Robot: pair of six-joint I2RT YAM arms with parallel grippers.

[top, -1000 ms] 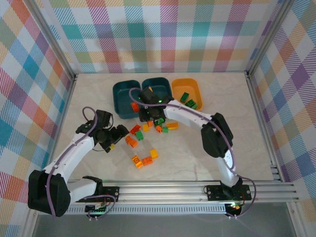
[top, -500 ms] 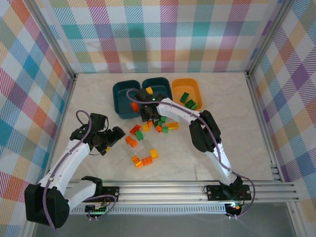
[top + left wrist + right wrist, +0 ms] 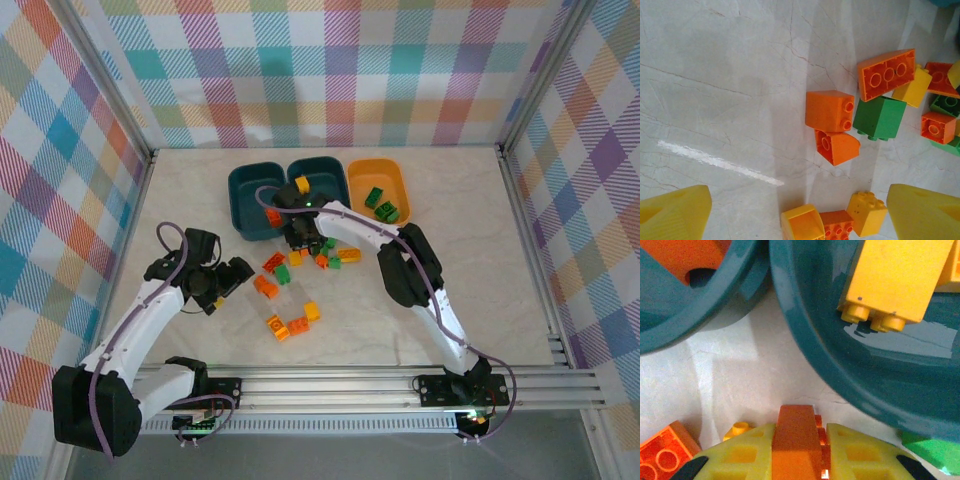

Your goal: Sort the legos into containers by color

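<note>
A pale marbled table stands inside checked walls, seen from above. Three tubs sit in a row near the table's far edge, about midway along it: the left teal tub, the middle teal tub and the orange-yellow tub.

The left teal tub holds one sorted orange piece. The middle teal tub holds a yellow brick, and the orange-yellow tub holds a few green bricks.

About a dozen loose legos in orange, yellow and green lie scattered on the table in front of the tubs. A further small cluster lies closer to the near edge.

The right claw hangs low just in front of the near rims of the two teal tubs. In its wrist view it is clamped on an orange brick, with the two teal rims meeting just beyond it.

The left claw is toward the table's left edge, beside the scattered bricks. In its wrist view its yellow fingertips are spread wide with nothing held, and loose bricks lie on the table beyond.

The sorting looks to be at an early stage, with a handful of pieces in the tubs and most of them not yet picked up. The held orange brick probably belongs in the left teal tub with the other orange piece.
</note>
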